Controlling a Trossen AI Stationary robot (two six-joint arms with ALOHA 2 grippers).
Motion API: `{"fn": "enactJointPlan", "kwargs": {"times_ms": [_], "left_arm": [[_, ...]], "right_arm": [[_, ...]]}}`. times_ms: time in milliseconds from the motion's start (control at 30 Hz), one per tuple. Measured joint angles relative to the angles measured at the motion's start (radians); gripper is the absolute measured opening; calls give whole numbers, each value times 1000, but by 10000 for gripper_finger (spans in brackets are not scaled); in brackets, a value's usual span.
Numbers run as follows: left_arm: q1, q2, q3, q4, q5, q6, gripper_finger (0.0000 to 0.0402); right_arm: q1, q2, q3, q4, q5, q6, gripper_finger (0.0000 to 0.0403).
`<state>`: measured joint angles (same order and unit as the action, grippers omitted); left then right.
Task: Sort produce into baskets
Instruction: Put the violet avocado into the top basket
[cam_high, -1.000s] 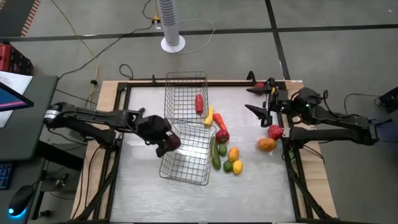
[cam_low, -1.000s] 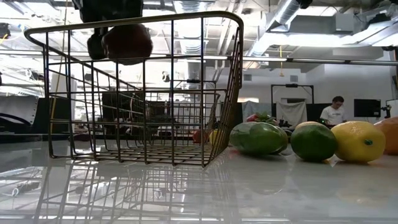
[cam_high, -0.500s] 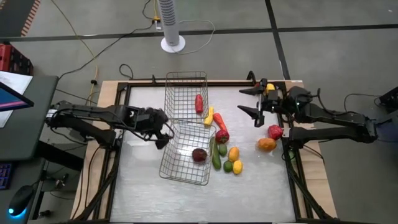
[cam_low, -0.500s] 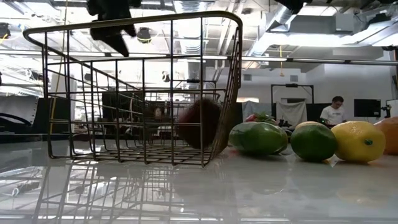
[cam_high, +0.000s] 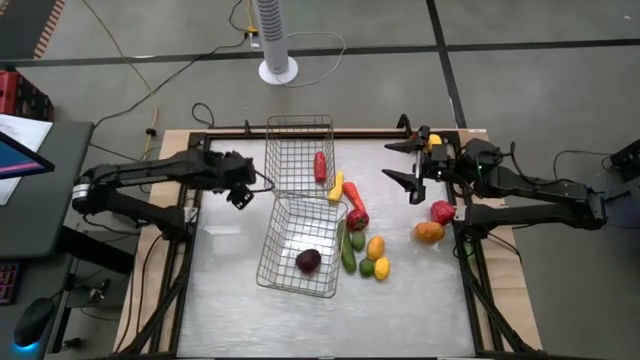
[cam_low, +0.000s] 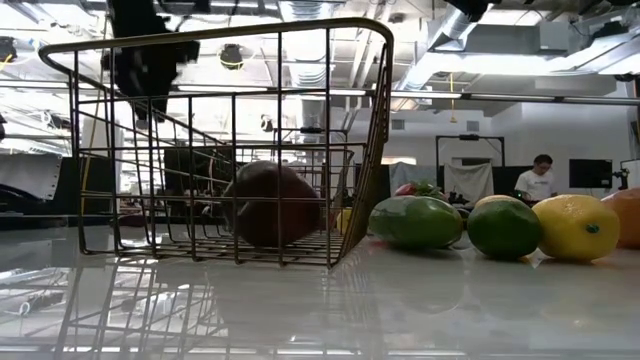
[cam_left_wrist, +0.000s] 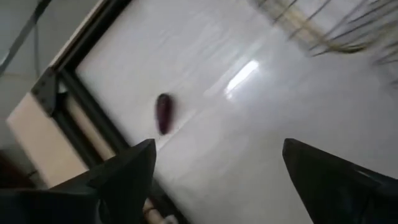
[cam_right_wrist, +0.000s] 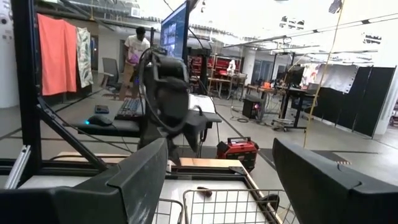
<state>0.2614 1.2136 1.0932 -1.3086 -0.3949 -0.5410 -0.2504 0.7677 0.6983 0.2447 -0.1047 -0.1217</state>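
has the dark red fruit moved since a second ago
Yes. The dark red fruit has dropped from the left gripper into the near basket, rolling from its right wall toward the middle.

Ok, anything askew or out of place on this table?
The near basket sits skewed, rotated relative to the far basket, and their rims seem to touch. Nothing looks spilled or damaged.
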Motion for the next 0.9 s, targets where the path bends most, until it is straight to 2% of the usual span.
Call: {"fn": "enactJointPlan", "kwargs": {"times_ms": [200, 400, 600, 900], "left_arm": [[196, 47, -63, 58, 36, 175, 305], [344, 87, -135, 144, 79, 262, 295], [413, 178, -155, 212, 32, 308, 295], [472, 327, -155, 281, 66, 419, 295]], "right_arm": [[0, 0, 0, -5, 0, -12, 317], [0, 0, 0, -5, 0, -18, 317], [0, 0, 0, -4, 0, -18, 317], [0, 0, 0, -5, 0, -18, 317]]}}
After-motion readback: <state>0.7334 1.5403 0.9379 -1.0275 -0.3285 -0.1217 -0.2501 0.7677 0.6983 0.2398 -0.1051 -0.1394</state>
